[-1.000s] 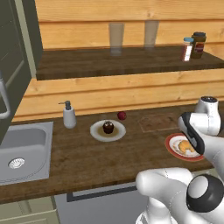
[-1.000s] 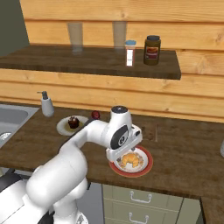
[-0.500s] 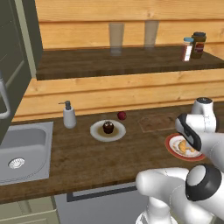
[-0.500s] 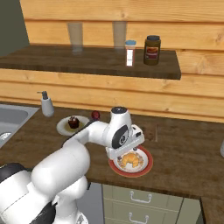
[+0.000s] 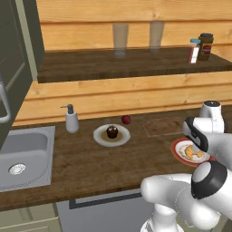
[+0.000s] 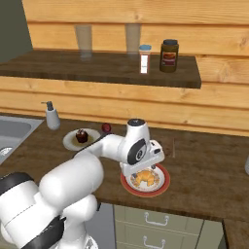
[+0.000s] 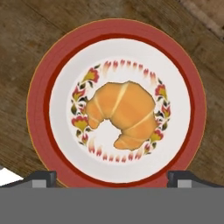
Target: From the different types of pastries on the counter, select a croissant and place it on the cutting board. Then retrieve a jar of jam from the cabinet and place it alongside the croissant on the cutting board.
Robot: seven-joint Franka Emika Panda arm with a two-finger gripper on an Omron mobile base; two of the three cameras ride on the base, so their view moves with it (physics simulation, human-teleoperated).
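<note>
A golden croissant (image 7: 124, 113) lies in the middle of a red-rimmed flowered plate (image 7: 39, 100) on the wooden counter. My gripper (image 7: 113, 177) hangs straight above it, open, with one fingertip at each side of the plate and nothing between them. From the base, the hand (image 6: 142, 156) covers part of the croissant (image 6: 144, 179). The cutting board (image 5: 163, 127) lies just behind the plate (image 5: 177, 152), flat on the counter. A dark jar of jam (image 6: 168, 56) with a red label stands on the open wall shelf above.
A white plate with a chocolate cupcake (image 5: 111, 132), a small red fruit (image 5: 126, 119) and a soap dispenser (image 5: 71, 120) sit to the left. The sink (image 5: 22, 154) is at the far left. Two glasses (image 5: 120, 34) and a shaker (image 5: 194, 50) share the shelf.
The hand has shifted slightly over the croissant plate. The jaws stay open and nothing on the counter has moved.
</note>
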